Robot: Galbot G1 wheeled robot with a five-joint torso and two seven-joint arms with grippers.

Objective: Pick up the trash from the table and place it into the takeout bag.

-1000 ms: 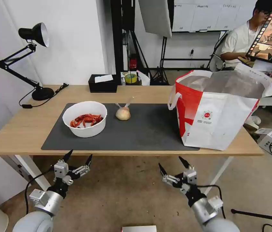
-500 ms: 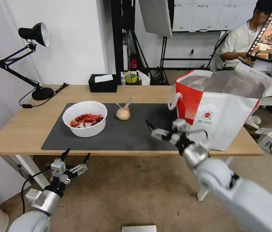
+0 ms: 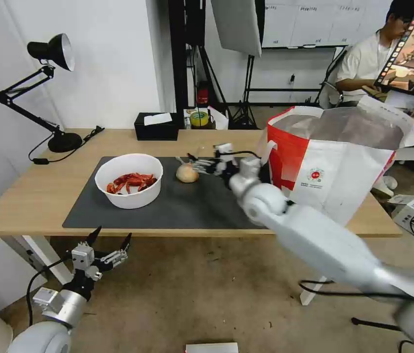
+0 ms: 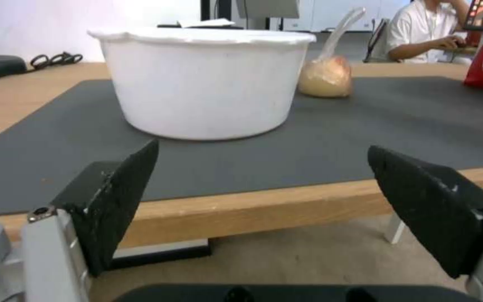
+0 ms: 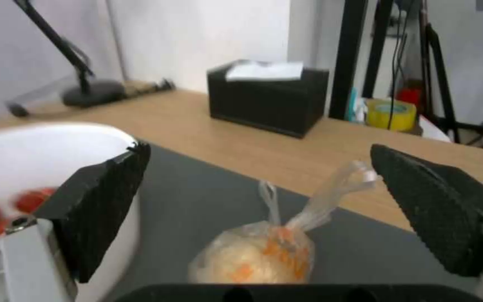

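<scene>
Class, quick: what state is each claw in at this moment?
Left claw: open, empty, below the light-wood table edge.
Right claw: open, empty, beside the small knotted clear bag with beige lump.

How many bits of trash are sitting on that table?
2: a white bowl of red shells on the mat's left, and a small knotted bag beside it. The takeout bag may hide more.

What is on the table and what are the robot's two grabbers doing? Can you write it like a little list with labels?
Table: long light-wood desk with a dark grey mat
Bowl: white round bowl of red crayfish shells, on the mat's left part
Small bag: knotted clear plastic bag with a beige lump, on the mat beside the bowl
Takeout bag: big white-and-red tote with silver lining, standing open at the table's right end
Right gripper: open, over the mat next to the small bag
Left gripper: open, low in front of the table edge
Other: black tissue box, black desk lamp
</scene>
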